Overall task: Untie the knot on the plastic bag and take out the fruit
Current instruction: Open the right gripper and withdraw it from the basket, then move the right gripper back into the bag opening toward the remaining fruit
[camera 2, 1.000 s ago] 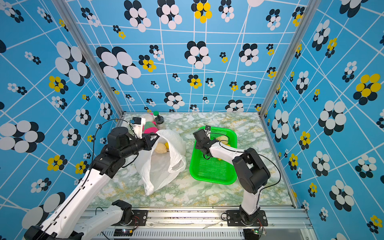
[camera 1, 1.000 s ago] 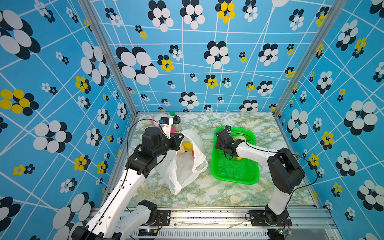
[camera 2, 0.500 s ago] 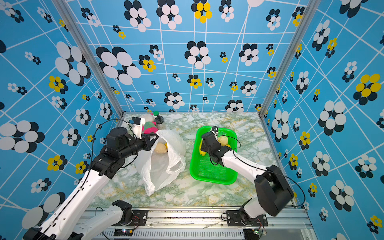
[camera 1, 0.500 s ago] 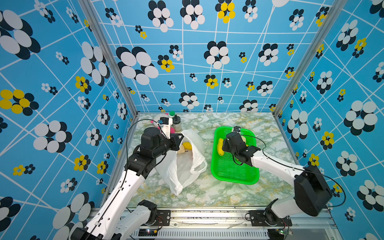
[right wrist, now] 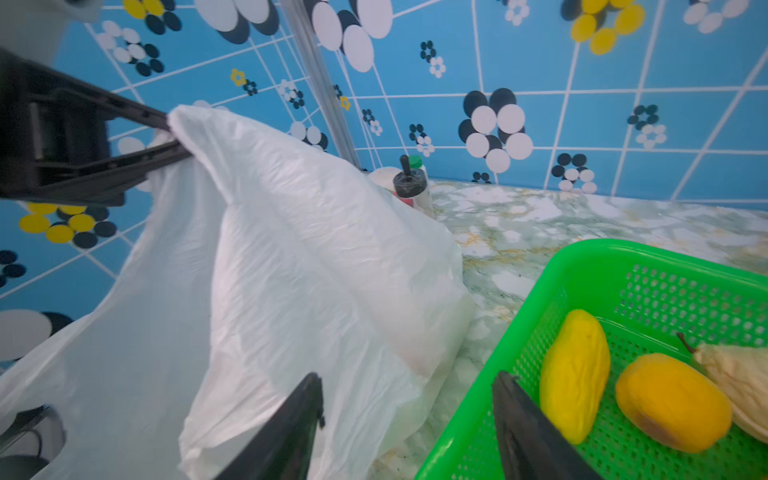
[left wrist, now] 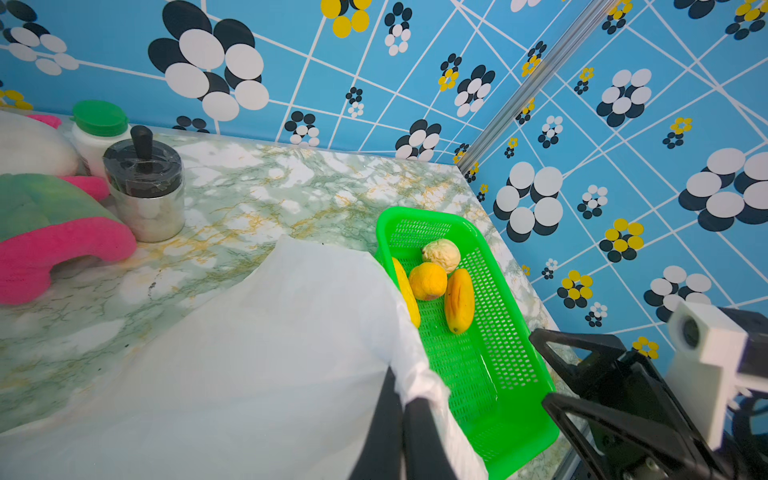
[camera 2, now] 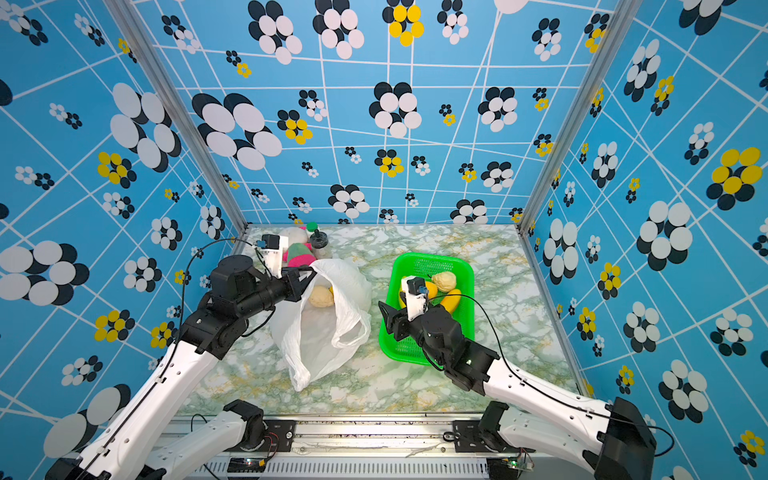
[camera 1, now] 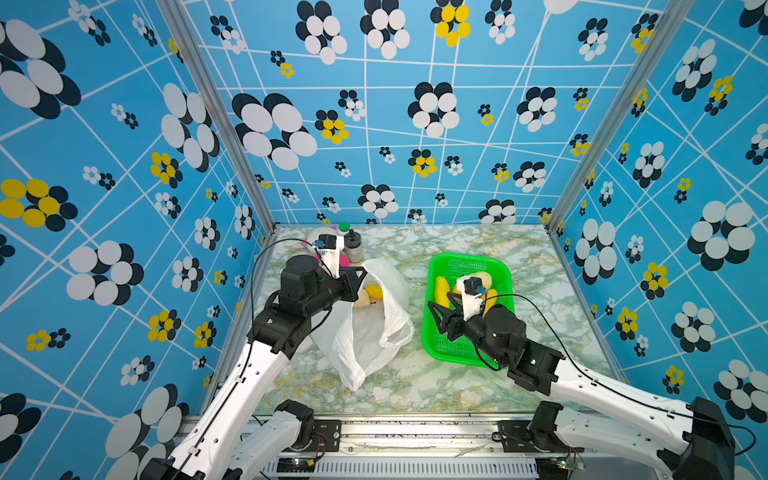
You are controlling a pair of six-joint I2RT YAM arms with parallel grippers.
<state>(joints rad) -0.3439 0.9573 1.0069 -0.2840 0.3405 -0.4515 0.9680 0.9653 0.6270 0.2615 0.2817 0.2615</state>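
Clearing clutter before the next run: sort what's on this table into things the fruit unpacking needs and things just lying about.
Job:
white plastic bag
cream and yellow toy fruit inside it
four toy fruit in the green mesh basket
left claw, shut on the bag's rim
right claw, open

Lying about:
pink, green and white plush toy
white bottle with green cap
metal canister with black lid
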